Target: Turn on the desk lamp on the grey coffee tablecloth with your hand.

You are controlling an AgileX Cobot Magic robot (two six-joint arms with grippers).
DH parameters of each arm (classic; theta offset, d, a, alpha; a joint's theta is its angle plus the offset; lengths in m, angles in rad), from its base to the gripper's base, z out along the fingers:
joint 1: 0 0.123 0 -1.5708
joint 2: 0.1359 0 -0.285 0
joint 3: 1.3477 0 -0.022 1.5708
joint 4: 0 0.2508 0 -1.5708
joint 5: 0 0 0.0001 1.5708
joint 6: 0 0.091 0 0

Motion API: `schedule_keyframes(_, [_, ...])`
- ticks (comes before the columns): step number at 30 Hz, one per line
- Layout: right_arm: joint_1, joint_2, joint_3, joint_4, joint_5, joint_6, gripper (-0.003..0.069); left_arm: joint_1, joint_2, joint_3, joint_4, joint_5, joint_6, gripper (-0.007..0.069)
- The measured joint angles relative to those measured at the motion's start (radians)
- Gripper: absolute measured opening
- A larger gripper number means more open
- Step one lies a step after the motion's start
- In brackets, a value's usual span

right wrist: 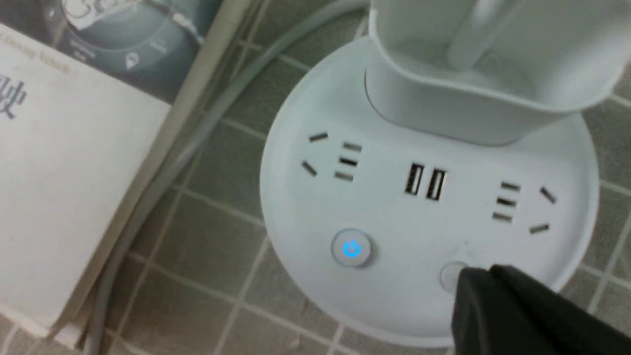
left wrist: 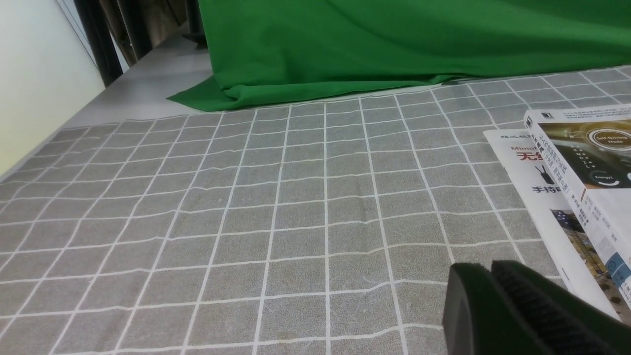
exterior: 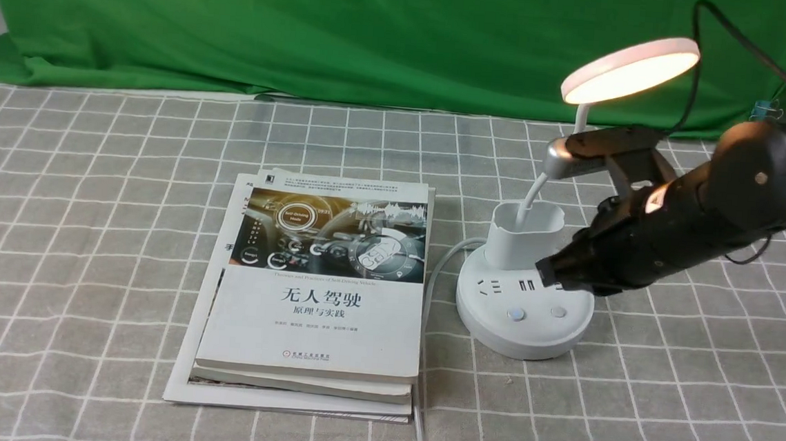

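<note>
The white desk lamp point(exterior: 524, 306) stands on the grey coffee tablecloth point(exterior: 88, 227) right of centre. Its disc head point(exterior: 630, 70) glows. The round base point(right wrist: 424, 222) carries sockets, a button lit blue point(right wrist: 351, 248) and a plain button point(right wrist: 449, 275). My right gripper point(exterior: 547, 271), the hand, is shut and empty; its black tip hovers just over the base's right side. In the right wrist view the right gripper's tip point(right wrist: 480, 277) partly covers the plain button. My left gripper point(left wrist: 485, 270) is shut and empty, well above bare cloth, out of the front view.
A stack of books point(exterior: 312, 291) lies left of the lamp, also showing in the left wrist view point(left wrist: 581, 187). The lamp's grey cord point(exterior: 429, 299) runs between books and base toward the front edge. A green backdrop cloth point(exterior: 351, 31) hangs at the back.
</note>
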Motion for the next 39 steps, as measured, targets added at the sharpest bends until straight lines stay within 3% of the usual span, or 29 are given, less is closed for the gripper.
schedule_keyframes(17, [0.0, -0.677, 0.423, 0.004, 0.023, 0.085, 0.0038, 0.0, 0.0, 0.0, 0.0, 0.0, -0.001, 0.0019])
schedule_keyframes(30, [0.0, -0.821, 0.448, -0.001, -0.067, 0.092, 0.0047, 0.0, 0.0, 0.0, 0.0, 0.0, 0.0, 0.0019])
schedule_keyframes(33, [-0.023, -0.874, 0.495, -0.003, -0.131, 0.092, 0.0027, 0.0, 0.0, 0.0, 0.0, -0.001, 0.0, 0.0019])
schedule_keyframes(39, [-0.173, -1.132, 0.757, -0.009, -0.301, 0.088, 0.0027, 0.0, 0.0, 0.0, 0.0, -0.001, 0.0, 0.0019])
